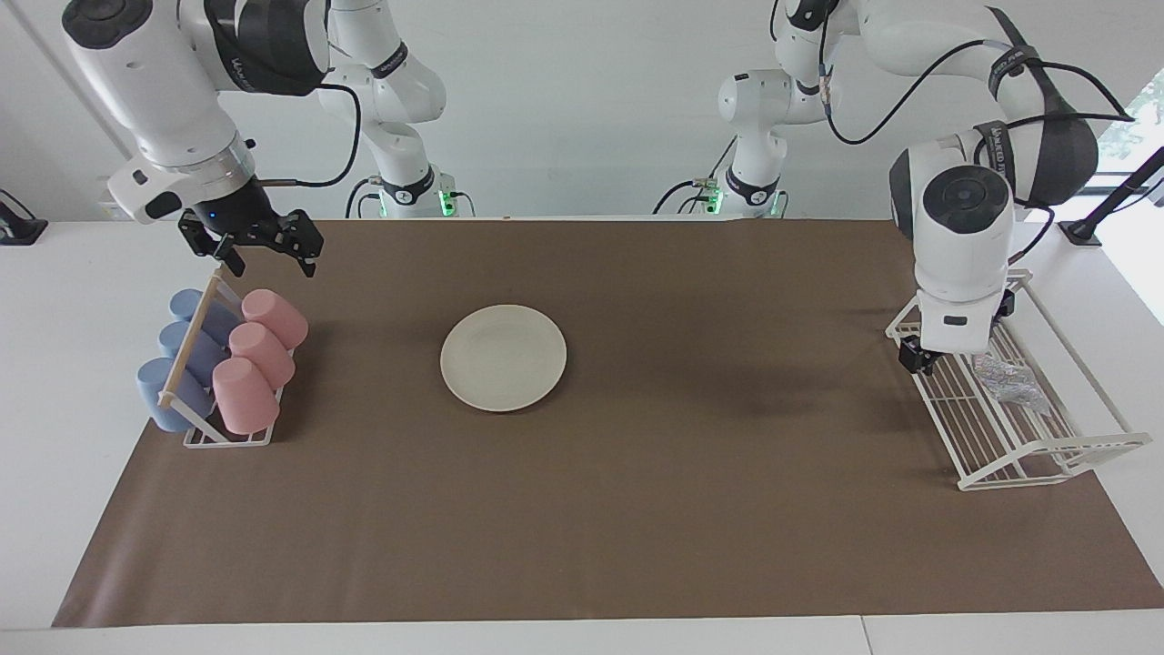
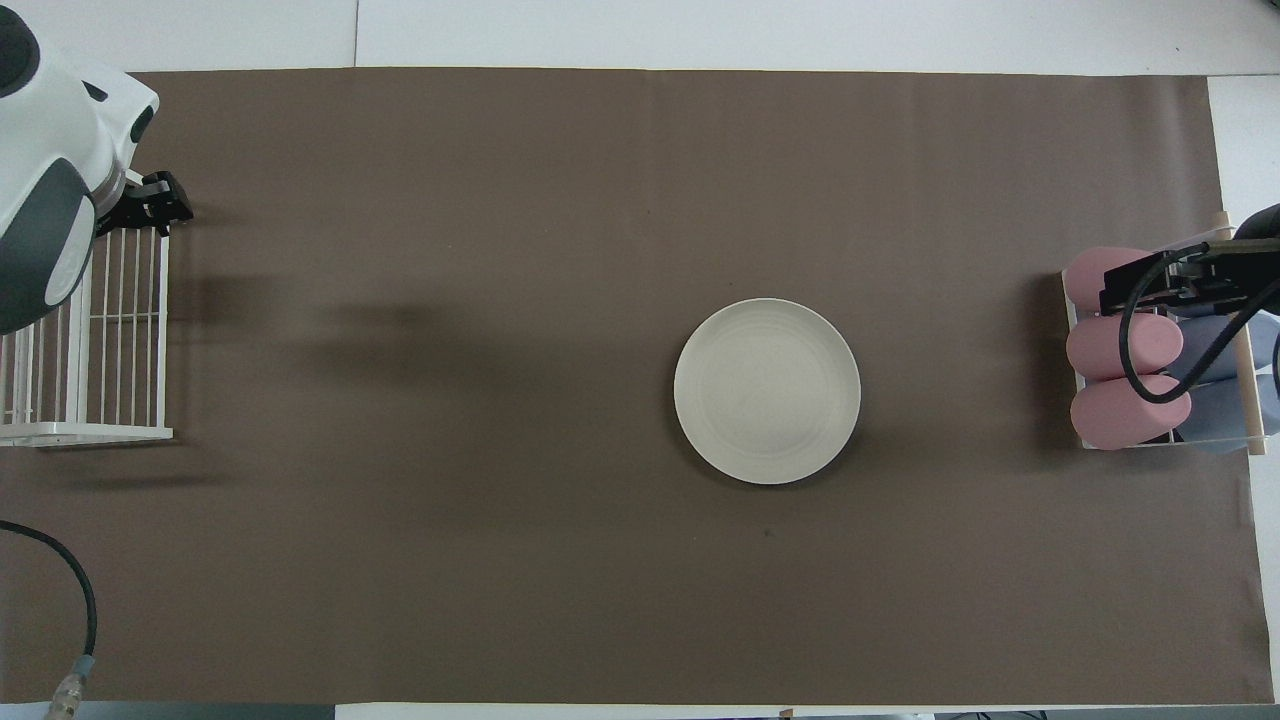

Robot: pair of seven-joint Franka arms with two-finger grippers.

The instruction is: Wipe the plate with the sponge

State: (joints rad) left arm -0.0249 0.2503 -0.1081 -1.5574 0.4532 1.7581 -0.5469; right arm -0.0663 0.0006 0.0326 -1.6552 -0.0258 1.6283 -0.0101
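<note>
While overhead hides it, facing view shows sponge [image 1: 1008,382] in rack [image 1: 1028,455].

plate [image 1: 503,357] — cream, flat on brown mat | sponge [image 1: 1008,379] — silvery wad, lying in white wire rack [image 1: 1046,458]

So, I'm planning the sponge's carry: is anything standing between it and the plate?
Nothing visible does. The sponge lies in the wire rack, and only bare brown mat separates the rack from the plate.
</note>
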